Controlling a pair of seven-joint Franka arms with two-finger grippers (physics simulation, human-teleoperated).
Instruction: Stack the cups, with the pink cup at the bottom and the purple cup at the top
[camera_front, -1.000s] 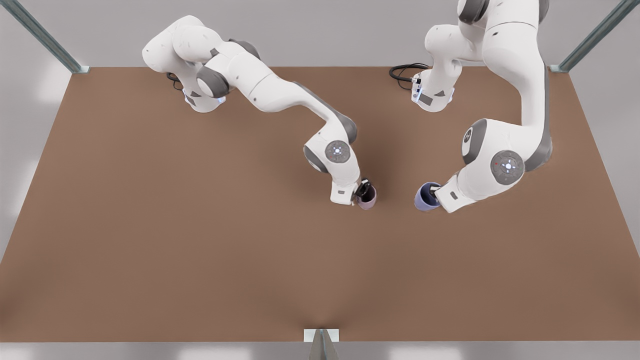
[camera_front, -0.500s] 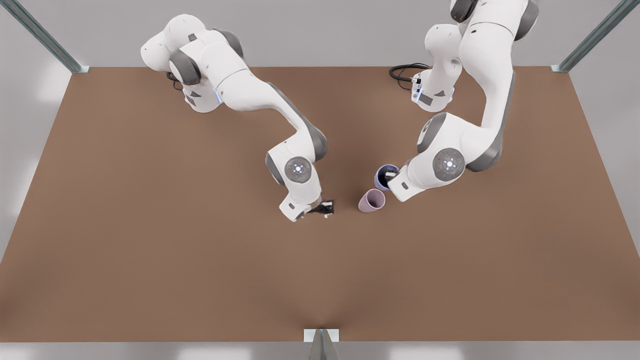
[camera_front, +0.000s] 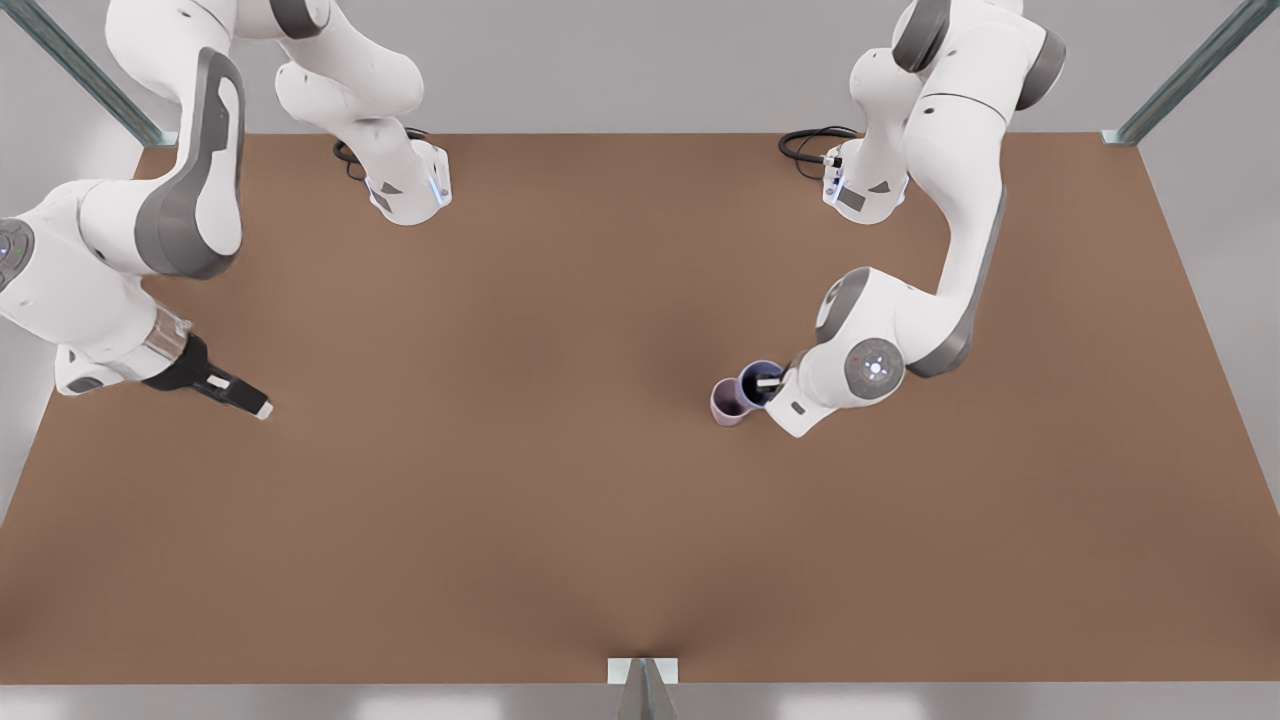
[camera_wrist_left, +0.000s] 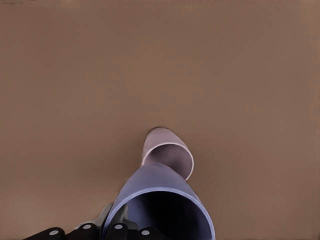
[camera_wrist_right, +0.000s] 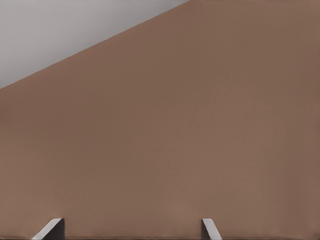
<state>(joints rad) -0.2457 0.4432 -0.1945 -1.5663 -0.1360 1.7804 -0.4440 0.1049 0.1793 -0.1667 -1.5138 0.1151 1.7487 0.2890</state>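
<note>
My left gripper (camera_front: 768, 383) pinches the purple cup (camera_front: 757, 382) by its rim, one finger inside and one outside, holding it just above the pink cup (camera_front: 726, 402). From my left wrist, the purple cup (camera_wrist_left: 160, 202) hangs tilted with its base over the pink cup's (camera_wrist_left: 168, 155) open mouth; I cannot tell whether they touch. The pink cup stands upright on the table (camera_front: 560, 520), near its middle. My right gripper (camera_front: 240, 396) waits well apart from the pink cup, over the table's edge at the front view's left, its fingertips (camera_wrist_right: 51, 229) spread wide and holding nothing.
</note>
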